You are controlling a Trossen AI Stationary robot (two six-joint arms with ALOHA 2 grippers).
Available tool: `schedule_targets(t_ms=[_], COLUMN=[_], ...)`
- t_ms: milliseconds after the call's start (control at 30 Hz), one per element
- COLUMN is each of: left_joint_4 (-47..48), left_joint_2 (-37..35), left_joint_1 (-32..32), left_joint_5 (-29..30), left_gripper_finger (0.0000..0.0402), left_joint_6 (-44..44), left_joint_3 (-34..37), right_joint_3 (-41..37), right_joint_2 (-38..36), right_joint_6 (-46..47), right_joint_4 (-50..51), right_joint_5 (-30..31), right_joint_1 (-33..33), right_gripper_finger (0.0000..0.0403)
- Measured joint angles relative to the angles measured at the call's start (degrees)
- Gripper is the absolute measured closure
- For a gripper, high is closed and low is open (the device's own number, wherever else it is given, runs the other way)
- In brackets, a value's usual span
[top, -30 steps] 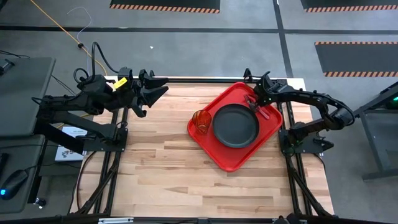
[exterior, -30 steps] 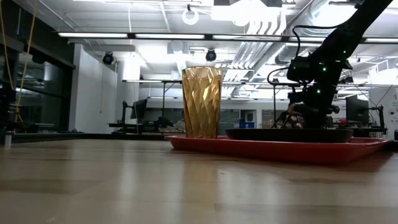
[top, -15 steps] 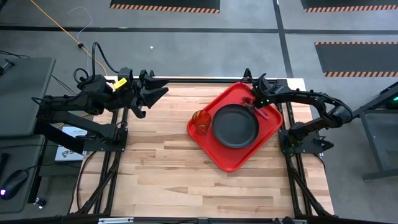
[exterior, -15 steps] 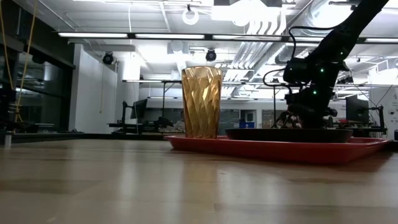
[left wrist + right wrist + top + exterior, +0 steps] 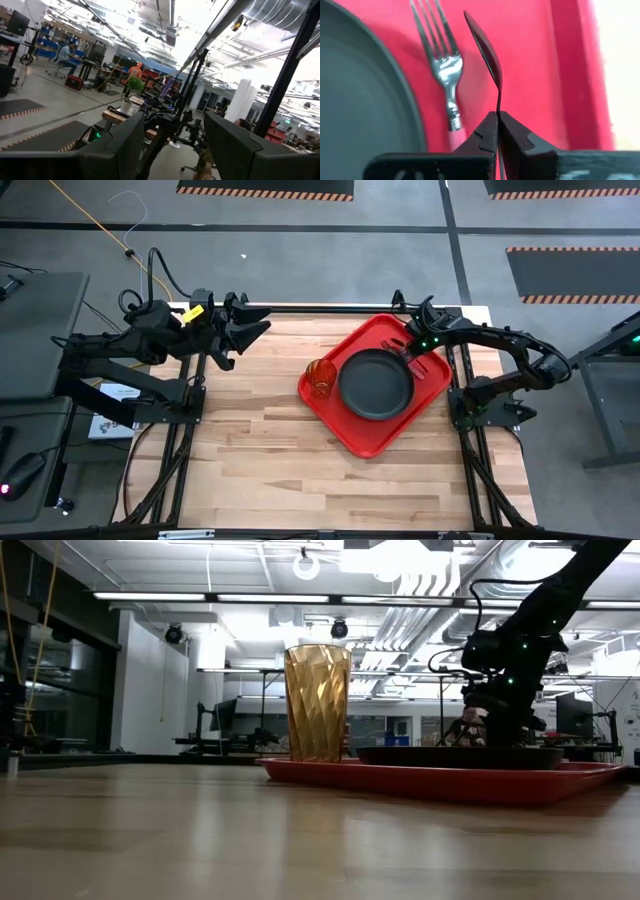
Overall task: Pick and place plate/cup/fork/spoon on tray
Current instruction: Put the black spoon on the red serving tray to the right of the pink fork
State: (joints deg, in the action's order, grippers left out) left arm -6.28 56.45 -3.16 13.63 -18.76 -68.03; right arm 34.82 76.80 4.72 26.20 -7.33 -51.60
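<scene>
The red tray (image 5: 350, 430) lies at the table's right, holding the black plate (image 5: 375, 383) and the amber cup (image 5: 320, 377), which stands upright near the tray's left corner. The fork (image 5: 442, 65) lies flat on the tray between the plate (image 5: 360, 100) and the tray's rim. My right gripper (image 5: 407, 343) is low over the tray's far corner, shut on the dark spoon (image 5: 487, 50). My left gripper (image 5: 250, 330) hovers open and empty at the table's far left; its fingers show apart in the left wrist view (image 5: 172, 150). My right gripper pinches the spoon's thin handle (image 5: 497, 106) between its two fingertips. The spoon runs on from the fingers along their line, turned on edge, its bowl (image 5: 482, 37) out ahead over the red tray beside the fork's tines. Whether the bowl touches the tray I cannot tell.
Bare wooden tabletop (image 5: 250, 440) spreads left of and nearer than the tray. The table's black frame rail (image 5: 320, 308) runs along the far edge. The right arm (image 5: 520, 640) reaches down behind the plate in the low view.
The tray, with the cup and plate on it, has slid a little toward the table's left edge. My right gripper stays low over the tray's far corner, shut on the spoon, having swayed slightly left and back.
</scene>
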Motion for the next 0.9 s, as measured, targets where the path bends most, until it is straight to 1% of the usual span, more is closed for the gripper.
schedule_targets(t_ms=[267,367,467,667,900], left_joint_4=[0.0,0.0,0.0,0.0,0.0], left_joint_2=[0.0,0.0,0.0,0.0,0.0], left_joint_1=[0.0,0.0,0.0,0.0,0.0], left_joint_5=[0.0,0.0,0.0,0.0,0.0], left_gripper_finger=[0.0202,0.0202,0.0202,0.0202,0.0202], left_joint_6=[-0.1,-0.2,-0.6,-0.6,-0.6], left_joint_3=[0.0,0.0,0.0,0.0,0.0], right_joint_3=[-0.1,-0.1,-0.1,-0.1,-0.1], right_joint_2=[0.1,0.1,0.2,1.6,2.7], right_joint_6=[0.4,0.9,1.9,2.8,2.8], right_joint_4=[0.4,0.8,0.1,0.3,-0.3], right_joint_5=[-11.8,-14.1,-17.9,-20.3,-17.9], right_joint_1=[-5.2,-7.6,-9.3,-9.5,-7.4], right_gripper_finger=[0.0403,0.0403,0.0403,0.0403,0.0403])
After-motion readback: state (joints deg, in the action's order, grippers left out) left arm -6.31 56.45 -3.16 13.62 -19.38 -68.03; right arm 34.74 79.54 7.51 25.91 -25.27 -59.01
